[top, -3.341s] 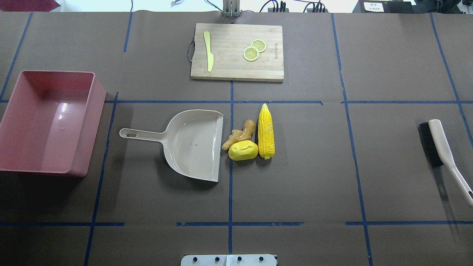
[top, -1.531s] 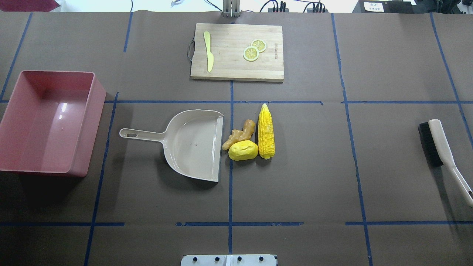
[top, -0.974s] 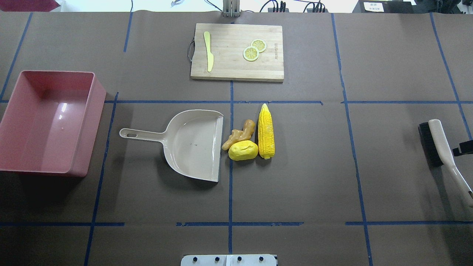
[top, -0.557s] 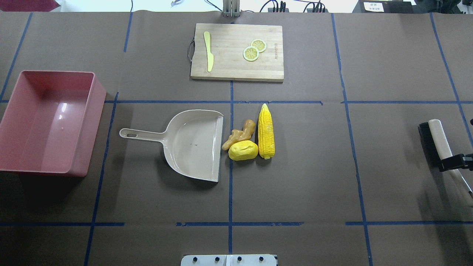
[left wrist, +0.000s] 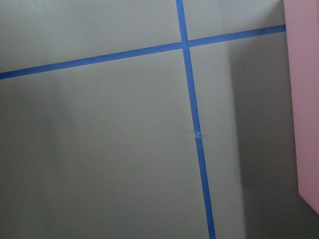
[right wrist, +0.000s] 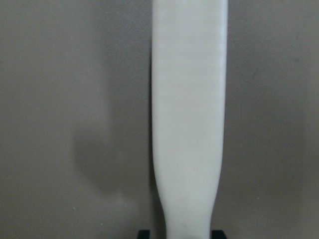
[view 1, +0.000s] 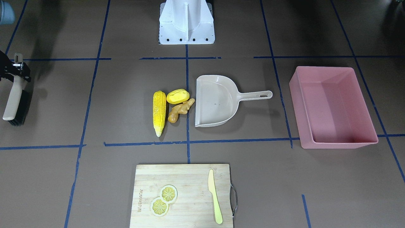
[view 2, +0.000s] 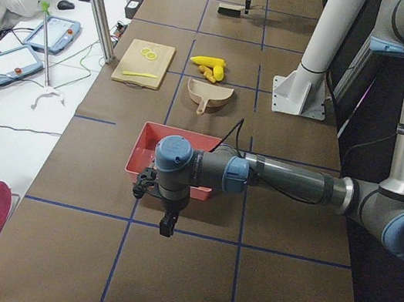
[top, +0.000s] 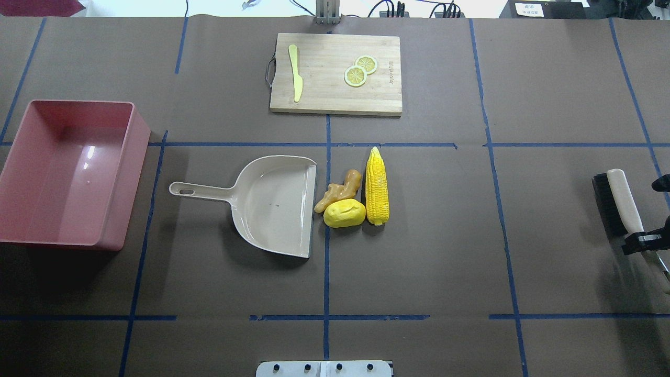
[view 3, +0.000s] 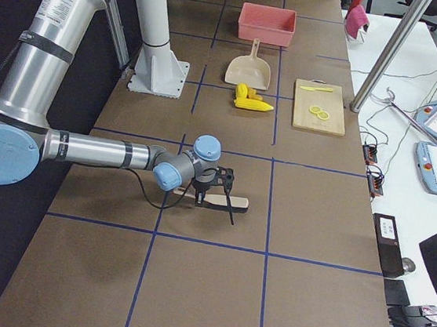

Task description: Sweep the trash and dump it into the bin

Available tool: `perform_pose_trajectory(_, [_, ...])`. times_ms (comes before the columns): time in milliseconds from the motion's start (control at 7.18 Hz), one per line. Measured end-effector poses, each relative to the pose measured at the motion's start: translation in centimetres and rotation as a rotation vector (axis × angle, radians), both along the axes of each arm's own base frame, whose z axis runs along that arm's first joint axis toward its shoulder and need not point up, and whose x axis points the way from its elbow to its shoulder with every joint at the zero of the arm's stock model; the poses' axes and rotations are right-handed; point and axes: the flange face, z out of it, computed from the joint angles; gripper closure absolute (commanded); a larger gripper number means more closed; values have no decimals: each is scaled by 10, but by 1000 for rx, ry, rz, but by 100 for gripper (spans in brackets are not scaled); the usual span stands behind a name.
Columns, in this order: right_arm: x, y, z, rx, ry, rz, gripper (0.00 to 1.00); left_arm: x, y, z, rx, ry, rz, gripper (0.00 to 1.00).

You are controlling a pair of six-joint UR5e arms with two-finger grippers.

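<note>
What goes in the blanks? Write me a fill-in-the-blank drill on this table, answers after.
The corn cob, potato and ginger root lie at the open mouth of the ____.
The right hand straddles the handle of the ____.
The lemon slices and knife rest on the ____.
The pink bin holds ____ of those three foods.
Missing words: dustpan; brush; cutting board; none.

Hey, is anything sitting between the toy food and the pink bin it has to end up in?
Yes, the dustpan lies between them, its open mouth facing the ginger and potato, handle pointing toward the bin. Nothing else visible there.
</note>
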Motion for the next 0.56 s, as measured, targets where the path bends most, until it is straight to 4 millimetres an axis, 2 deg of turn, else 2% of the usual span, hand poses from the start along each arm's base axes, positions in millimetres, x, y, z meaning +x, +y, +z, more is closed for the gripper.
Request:
perform_pose_trajectory(278, [1,0,-5,8,-8,0,100,0,-2,-3,9,0,0,0])
perform_pose_trajectory(557, [0,-2,-28,36,-36,0,100,1,-12,-18,106,1,-4,0])
